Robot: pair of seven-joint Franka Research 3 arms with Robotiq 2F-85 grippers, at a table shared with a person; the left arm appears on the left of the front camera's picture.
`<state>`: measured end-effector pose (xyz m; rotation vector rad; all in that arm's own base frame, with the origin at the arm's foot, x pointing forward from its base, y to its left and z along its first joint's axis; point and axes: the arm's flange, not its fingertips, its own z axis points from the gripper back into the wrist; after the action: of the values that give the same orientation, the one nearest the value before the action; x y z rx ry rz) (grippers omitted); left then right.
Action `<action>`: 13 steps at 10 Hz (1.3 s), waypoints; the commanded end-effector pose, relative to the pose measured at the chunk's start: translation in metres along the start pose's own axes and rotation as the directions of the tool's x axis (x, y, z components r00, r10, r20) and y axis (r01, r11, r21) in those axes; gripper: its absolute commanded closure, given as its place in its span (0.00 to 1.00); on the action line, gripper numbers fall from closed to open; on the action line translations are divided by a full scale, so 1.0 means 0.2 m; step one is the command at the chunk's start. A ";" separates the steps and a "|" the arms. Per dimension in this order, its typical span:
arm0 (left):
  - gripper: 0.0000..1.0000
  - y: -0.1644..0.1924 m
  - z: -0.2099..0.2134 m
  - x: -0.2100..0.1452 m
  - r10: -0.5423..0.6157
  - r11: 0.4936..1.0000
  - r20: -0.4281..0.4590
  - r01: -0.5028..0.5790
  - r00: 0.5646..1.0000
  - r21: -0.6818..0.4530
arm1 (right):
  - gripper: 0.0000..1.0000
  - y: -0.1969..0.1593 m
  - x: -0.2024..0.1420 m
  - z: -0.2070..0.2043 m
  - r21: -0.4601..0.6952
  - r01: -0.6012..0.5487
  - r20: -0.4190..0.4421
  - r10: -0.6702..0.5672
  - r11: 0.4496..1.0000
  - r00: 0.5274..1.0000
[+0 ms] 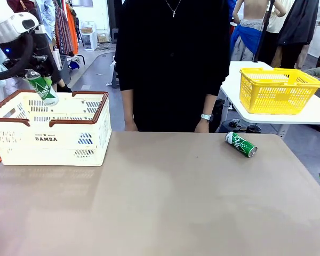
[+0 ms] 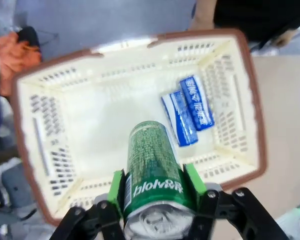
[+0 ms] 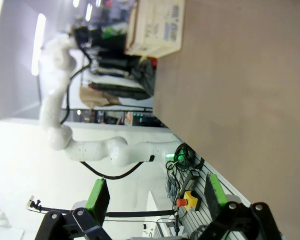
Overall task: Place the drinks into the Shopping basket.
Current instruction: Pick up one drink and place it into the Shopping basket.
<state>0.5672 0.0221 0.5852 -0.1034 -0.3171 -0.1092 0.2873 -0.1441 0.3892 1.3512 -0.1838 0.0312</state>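
Note:
My left gripper [image 2: 154,186] is shut on a green drink can [image 2: 151,167], its green pads [image 2: 117,186] pressing both sides. The can hangs tilted above the Shopping basket [image 2: 140,65], a cream perforated crate with a brown rim. Two blue cans [image 2: 188,110] lie side by side on its floor. In the front view the held green can [image 1: 42,87] hangs under my left gripper [image 1: 38,80], over the back left of the basket [image 1: 53,140]. Another green can [image 1: 240,144] lies on its side at the table's far right. My right gripper [image 3: 156,197] is open and holds nothing.
A person in black stands at the far edge, hands [image 1: 202,126] resting by the table. A yellow mesh basket [image 1: 278,89] sits on a white side table at the back right. The brown tabletop [image 1: 165,202] stretches bare between the crate and the lying can.

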 end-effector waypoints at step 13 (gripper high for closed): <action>0.87 0.09 -0.81 0.00 -0.026 0.999 -0.344 0.035 0.939 0.020 | 0.00 0.03 -0.01 0.00 -0.006 0.019 -0.015 -0.019 1.000 1.000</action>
<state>0.6212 0.0205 0.4260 -0.0308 0.0300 -0.1562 0.2873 -0.1441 0.3891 1.3512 -0.1837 0.0311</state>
